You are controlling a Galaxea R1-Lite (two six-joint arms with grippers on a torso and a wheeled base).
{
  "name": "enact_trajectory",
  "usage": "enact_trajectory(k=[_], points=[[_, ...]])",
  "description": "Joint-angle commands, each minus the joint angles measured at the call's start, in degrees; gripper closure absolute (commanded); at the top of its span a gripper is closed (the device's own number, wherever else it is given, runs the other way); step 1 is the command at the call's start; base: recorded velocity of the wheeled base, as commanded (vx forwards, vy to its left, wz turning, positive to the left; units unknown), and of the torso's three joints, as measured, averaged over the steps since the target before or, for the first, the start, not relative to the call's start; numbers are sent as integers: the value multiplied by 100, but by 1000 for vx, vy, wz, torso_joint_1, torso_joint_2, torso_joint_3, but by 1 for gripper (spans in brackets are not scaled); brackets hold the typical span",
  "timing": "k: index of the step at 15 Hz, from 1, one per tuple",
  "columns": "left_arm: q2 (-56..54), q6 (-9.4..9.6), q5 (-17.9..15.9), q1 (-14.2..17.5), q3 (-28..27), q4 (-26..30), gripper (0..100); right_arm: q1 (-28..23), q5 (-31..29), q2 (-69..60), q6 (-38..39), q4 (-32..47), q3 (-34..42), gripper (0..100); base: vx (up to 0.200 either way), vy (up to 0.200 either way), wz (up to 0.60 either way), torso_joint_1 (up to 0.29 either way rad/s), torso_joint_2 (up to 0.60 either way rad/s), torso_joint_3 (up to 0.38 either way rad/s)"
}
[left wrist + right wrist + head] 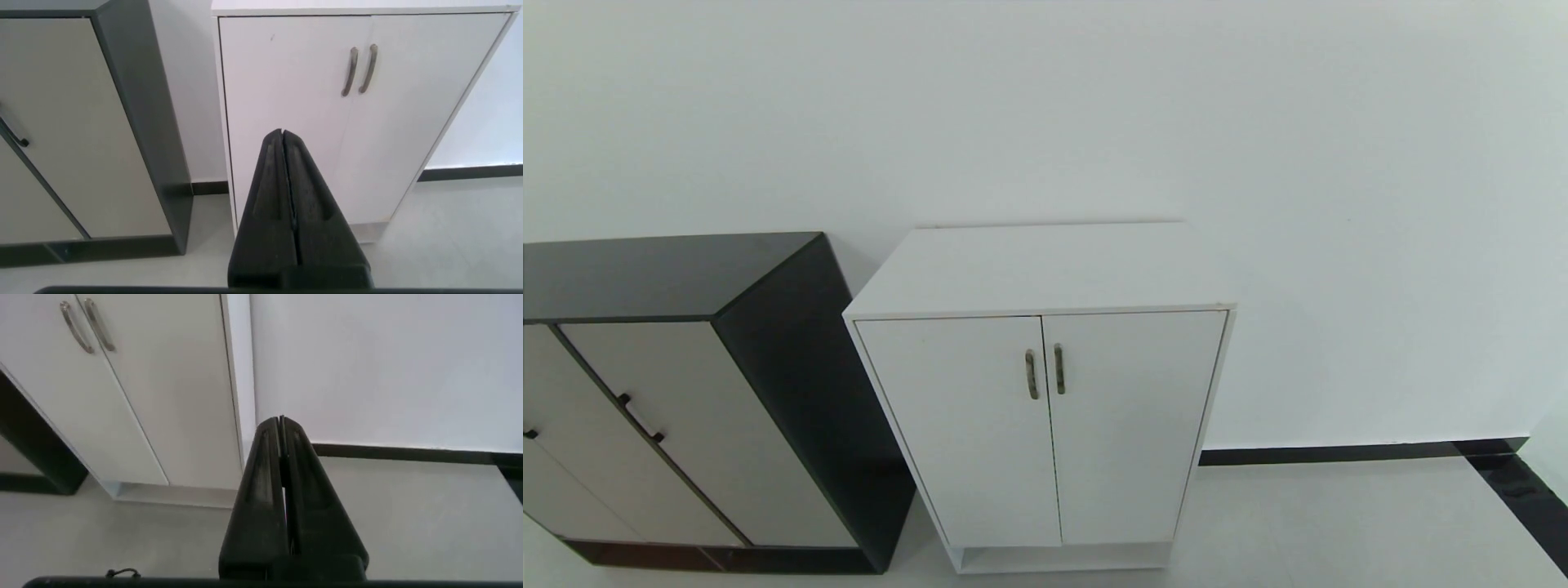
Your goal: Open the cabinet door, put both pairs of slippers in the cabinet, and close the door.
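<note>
A white two-door cabinet [1045, 408] stands against the wall with both doors closed. Two metal handles [1045, 371] sit side by side at the middle seam. In the left wrist view the cabinet [327, 114] is ahead, and my left gripper [283, 135] is shut with nothing in it, some way short of the doors. In the right wrist view my right gripper [282, 422] is shut and empty, off to the side of the cabinet [155, 392] and above the floor.
A black cabinet with pale doors [686, 392] stands close to the left of the white one. Pale floor [1339, 523] lies open to the right, edged by a black skirting strip [1339, 452] along the wall.
</note>
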Motion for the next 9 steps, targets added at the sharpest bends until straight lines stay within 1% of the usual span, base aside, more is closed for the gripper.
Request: enact_trajectory(k=[1,3,6,8,9], points=[[-1,-8,1,1,0,-1,100,42,-57,-24,-2,5,0,100,0,0,0,0,0,0],[-1,-8,10,1,0,-1,100,-415,-57,12,-28,5,0,100,0,0,0,0,0,0],[-1,-8,1,1,0,-1,100,-538,-48,-569,-37,5,0,100,0,0,0,0,0,0],[-1,-8,1,1,0,-1,100,-564,-66,-595,7,5,0,100,0,0,0,0,0,0],[-1,27,-8,1,0,-1,100,-564,-83,-595,25,5,0,100,0,0,0,0,0,0]])
